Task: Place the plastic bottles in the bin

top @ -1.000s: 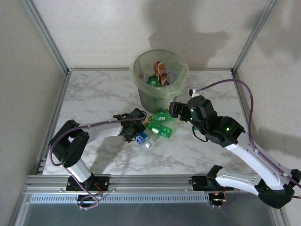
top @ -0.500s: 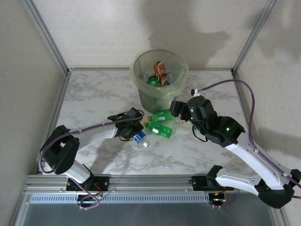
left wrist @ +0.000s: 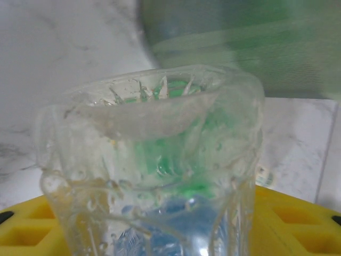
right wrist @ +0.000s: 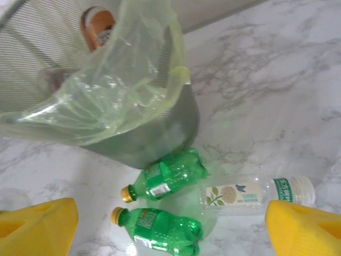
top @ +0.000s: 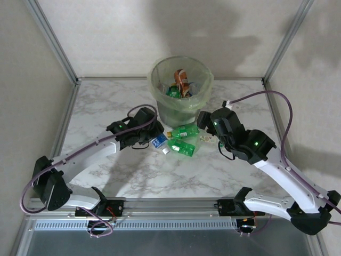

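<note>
The left arm (top: 90,152) has stretched out long, lifting the left fingers (top: 153,140) well above the marbled surface (top: 101,106), beside the bin (top: 173,113). They are closed round a clear bottle (top: 159,141) with a blue label, so the drop looks close. The right fingers (top: 204,129) are unchanged: spread wide, empty, hovering over two green bottles (top: 182,140) and a white-capped bottle (right wrist: 256,193) lying beside the bin. Bin: grey metal, mesh inside, filmy pale green bag (right wrist: 106,96), more bottles (top: 180,85) inside. Held bottle: thin, ridged, star-dimpled base.
</note>
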You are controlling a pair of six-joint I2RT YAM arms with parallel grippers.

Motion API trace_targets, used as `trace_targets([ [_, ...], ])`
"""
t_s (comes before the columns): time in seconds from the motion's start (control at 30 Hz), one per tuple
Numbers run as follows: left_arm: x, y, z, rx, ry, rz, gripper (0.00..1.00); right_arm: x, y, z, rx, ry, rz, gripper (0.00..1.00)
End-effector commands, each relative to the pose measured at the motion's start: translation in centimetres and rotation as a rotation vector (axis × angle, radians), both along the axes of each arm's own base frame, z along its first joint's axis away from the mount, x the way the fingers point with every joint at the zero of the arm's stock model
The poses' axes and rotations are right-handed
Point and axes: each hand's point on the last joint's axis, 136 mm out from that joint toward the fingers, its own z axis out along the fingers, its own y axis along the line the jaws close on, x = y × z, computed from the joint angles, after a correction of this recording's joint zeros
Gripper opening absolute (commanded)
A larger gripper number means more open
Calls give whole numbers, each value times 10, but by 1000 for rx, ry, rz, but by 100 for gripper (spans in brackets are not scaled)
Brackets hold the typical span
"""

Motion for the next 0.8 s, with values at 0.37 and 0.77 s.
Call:
trace_targets([
  [0.37,52,-32,177,-1,-360,-167,60,13,-37,1,71,43,-147,91],
  [0.77,178,-31,206,-117,-465,-9,58,7,-37,-4,82,61,-136,91],
])
